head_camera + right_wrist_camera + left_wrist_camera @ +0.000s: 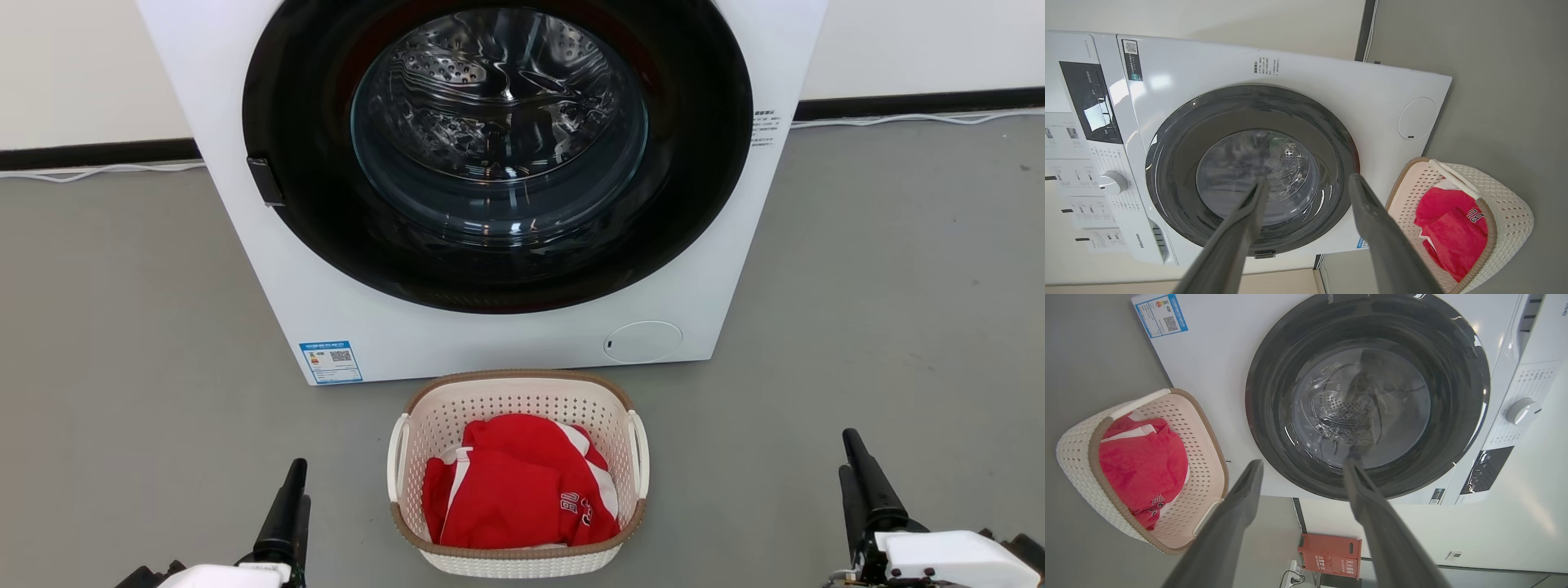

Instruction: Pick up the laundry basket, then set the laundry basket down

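Observation:
The laundry basket (516,402), cream-white and perforated with a brown rim, stands on the grey floor just in front of the washer. A red and white garment (514,490) lies inside it. My left gripper (295,475) is low at the basket's left, a short gap away, and my right gripper (849,451) is farther off at its right. In the left wrist view the left gripper (1303,463) stands open and empty, with the basket (1077,457) off to the side. In the right wrist view the right gripper (1309,179) is open too, beside the basket (1511,204).
A big white washing machine (506,343) with a round black door (702,163) stands close behind the basket. A white cable (98,170) runs along the dark baseboard. A red box (1331,555) sits by the wall. Grey floor (122,327) spreads on both sides.

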{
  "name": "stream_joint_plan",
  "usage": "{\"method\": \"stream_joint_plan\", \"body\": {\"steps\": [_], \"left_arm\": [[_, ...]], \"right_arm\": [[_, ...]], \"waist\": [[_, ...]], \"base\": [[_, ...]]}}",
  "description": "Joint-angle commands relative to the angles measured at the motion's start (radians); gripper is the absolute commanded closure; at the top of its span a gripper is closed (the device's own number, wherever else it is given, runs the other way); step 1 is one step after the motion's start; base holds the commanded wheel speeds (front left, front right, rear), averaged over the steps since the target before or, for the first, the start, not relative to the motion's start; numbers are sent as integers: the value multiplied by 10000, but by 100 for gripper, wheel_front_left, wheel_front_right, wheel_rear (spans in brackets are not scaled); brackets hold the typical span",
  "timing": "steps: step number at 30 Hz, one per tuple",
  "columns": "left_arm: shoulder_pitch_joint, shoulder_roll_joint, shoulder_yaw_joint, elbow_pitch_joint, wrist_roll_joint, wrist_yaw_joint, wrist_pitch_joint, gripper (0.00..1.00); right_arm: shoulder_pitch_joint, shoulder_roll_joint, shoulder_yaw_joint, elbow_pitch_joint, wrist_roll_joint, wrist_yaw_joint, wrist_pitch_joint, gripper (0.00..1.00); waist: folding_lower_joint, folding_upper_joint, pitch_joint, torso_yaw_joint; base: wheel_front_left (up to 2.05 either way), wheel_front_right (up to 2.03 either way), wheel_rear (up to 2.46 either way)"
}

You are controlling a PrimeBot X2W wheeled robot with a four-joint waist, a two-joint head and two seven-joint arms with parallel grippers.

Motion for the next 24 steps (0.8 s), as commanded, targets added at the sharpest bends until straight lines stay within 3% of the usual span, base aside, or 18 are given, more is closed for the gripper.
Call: {"method": "stream_joint_plan", "body": {"steps": [1, 24], "left_arm": [[-441, 72, 25, -204, 255, 21, -91, 0], [-422, 104, -162, -446, 3843, 415, -776, 0]], "right_arm": [[-292, -149, 71, -361, -379, 24, -128, 0], [-249, -311, 410, -622, -4696, 39, -798, 0]], "waist": [[-1, 0, 2, 1], [-1, 0, 36, -1]], "base": [[0, 0, 0], [0, 0, 0]]}}
